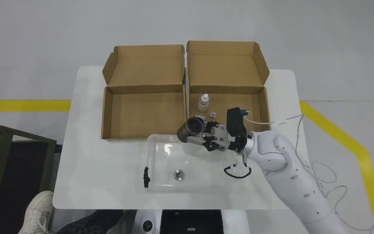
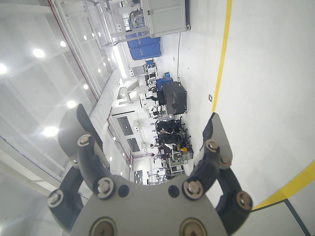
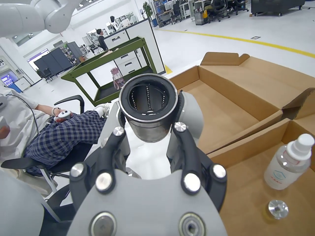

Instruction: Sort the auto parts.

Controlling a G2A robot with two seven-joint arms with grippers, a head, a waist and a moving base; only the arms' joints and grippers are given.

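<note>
Right gripper (image 3: 149, 115), jaws closed narrowly on the flanks of a dark steel cylindrical bearing (image 3: 149, 109) with ball tracks lining its bore. The open end points up and back toward the wrist. In the top view the bearing (image 1: 193, 127) hangs above the 12 o'clock edge of the clear plastic tray (image 1: 163, 158), just short of the walls where the two boxes meet.

The empty brown cardboard box (image 1: 143, 114) lies at 10 o'clock from the bearing. The second brown cardboard box (image 1: 234, 102) lies at 1 o'clock. It holds a small clear spray bottle with a white cap (image 1: 203, 103), standing upright, and a small silver metal disc (image 1: 213, 114) just beside it.

For a clean placement, the bearing probably needs to pass over the chosen box's wall with room to spare. It should come down to the cardboard floor before the jaws part (a round body released on its side is likely to roll). A drop point well apart from the bottle seems wise.

Left gripper (image 2: 147, 119), jaws spread wide and holding nothing, faces the room away from the white table (image 1: 87, 146).
</note>
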